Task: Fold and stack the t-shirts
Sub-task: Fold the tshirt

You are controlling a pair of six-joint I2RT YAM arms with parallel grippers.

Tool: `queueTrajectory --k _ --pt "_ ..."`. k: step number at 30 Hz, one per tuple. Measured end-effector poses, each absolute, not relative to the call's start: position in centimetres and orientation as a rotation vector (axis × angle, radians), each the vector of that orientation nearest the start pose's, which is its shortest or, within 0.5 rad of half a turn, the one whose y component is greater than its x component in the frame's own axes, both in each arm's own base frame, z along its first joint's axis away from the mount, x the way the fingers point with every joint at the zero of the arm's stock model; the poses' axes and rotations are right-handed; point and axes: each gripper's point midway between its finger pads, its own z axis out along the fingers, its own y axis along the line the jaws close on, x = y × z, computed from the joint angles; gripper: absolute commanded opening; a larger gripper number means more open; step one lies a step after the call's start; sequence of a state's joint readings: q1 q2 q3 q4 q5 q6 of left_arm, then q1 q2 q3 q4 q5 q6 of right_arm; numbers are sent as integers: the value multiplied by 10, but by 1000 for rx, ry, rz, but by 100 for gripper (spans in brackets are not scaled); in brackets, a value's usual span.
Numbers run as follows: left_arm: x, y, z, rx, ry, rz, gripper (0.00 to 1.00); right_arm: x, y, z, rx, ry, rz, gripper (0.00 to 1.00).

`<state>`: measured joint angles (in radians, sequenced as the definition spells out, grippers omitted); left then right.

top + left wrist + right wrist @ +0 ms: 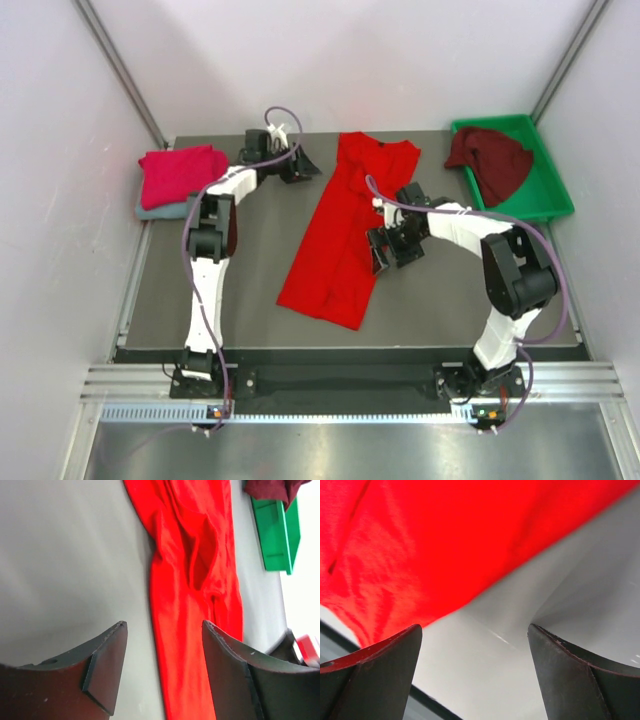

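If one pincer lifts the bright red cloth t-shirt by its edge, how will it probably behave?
The bright red cloth t-shirt is probably floppy: it lies flat with soft wrinkles and folds, so it should sag from the grip. It looks thin, so it is likely light. Pushed on the dark grey table, it would probably bunch up rather than slide whole.

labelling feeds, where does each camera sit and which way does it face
top external: above, behind the bases, facing down on the table; left arm and right arm show.
left wrist: on the left arm, facing across the table along the bright red shirt to the green tray; open left pincer below.
right wrist: on the right arm, close over the shirt's edge; open right pincer below.
shared: all three show that shirt; top and left wrist, the tray.
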<state>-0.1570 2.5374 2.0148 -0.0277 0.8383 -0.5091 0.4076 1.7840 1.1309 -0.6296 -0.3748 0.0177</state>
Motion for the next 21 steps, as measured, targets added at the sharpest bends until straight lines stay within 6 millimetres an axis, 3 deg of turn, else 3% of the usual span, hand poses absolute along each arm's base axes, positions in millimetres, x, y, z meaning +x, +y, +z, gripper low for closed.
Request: queueTrajectory --k 4,7,11,12,16,17,21 --pt "560 -217 99 174 2234 -1251 63 284 180 31 -638 2808 561 89" --pt "528 -205 119 215 2330 -1242 60 287 172 31 -606 2817 546 90" --pt "475 -194 126 290 2481 -1232 53 308 158 41 -481 2819 528 90" --pt "459 -191 123 302 2535 -1236 52 320 155 48 -439 2808 529 90" --pt "408 -180 103 301 2735 -1251 51 401 151 87 -304 2658 548 90" --pt "400 -177 99 296 2775 -1244 51 426 149 100 -279 2604 546 90" --pt "376 -164 93 316 2882 -1174 57 481 139 122 -226 2495 535 90"
